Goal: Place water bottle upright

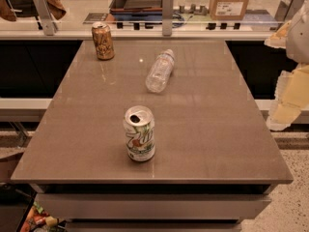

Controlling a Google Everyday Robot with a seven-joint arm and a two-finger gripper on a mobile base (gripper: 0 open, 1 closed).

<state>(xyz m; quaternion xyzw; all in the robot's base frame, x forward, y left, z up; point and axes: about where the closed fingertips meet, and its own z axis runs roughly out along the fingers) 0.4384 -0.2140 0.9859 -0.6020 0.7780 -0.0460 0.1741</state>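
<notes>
We see the water bottle (pixel 160 70) lying down on the table (pixel 217 129), top middle. Our gripper (pixel 291 88) is at the right edge; it is open.

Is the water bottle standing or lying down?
Lying down: water bottle rests sideways on table, cap pointing away. Gripper hangs beyond the table's right edge.

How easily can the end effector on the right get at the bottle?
Probably yes, easily: the end effector hangs beyond the table's right edge, the bottle lies on its side, and only bare tabletop lies between. The gold can and white can stand aside.
</notes>
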